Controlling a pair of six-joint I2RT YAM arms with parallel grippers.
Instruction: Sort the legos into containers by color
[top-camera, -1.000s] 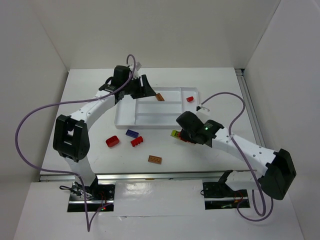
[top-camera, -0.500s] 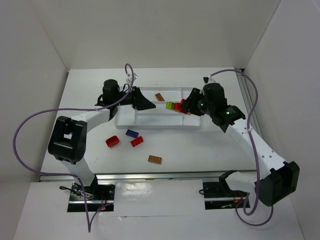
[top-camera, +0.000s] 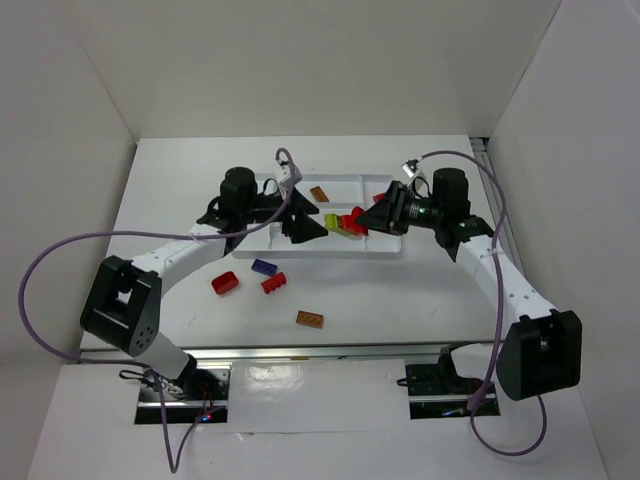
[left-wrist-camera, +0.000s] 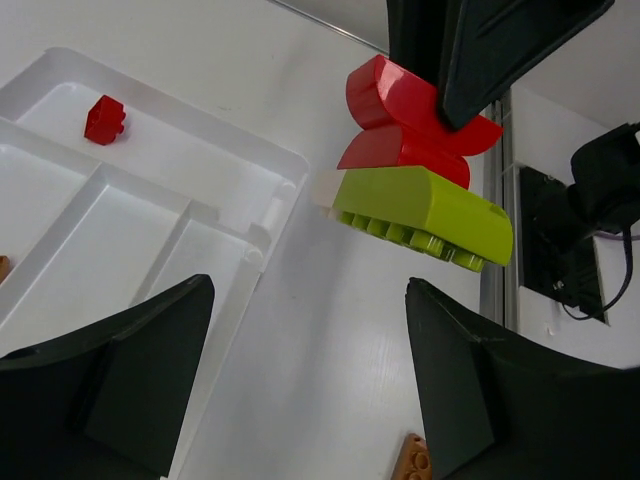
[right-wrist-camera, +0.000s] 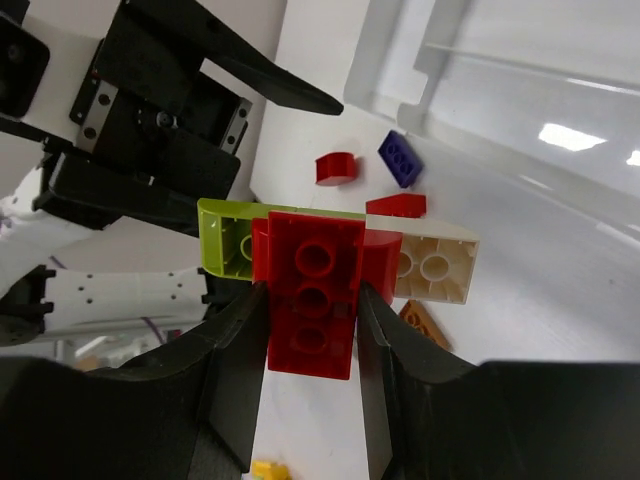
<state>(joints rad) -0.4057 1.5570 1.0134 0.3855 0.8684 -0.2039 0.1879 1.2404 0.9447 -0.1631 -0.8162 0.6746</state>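
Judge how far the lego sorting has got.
Done: an orange brick and a small red brick lie in the tray. In hand: the right gripper clamps a red-green-tan clump; the left gripper is open. Left: that clump, plus four loose bricks on the table.

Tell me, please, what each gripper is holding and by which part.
The right gripper clamps a joined brick cluster by its red brick, a finger on each side; the yellow-green brick and tan brick jut free. The left gripper is open, empty.
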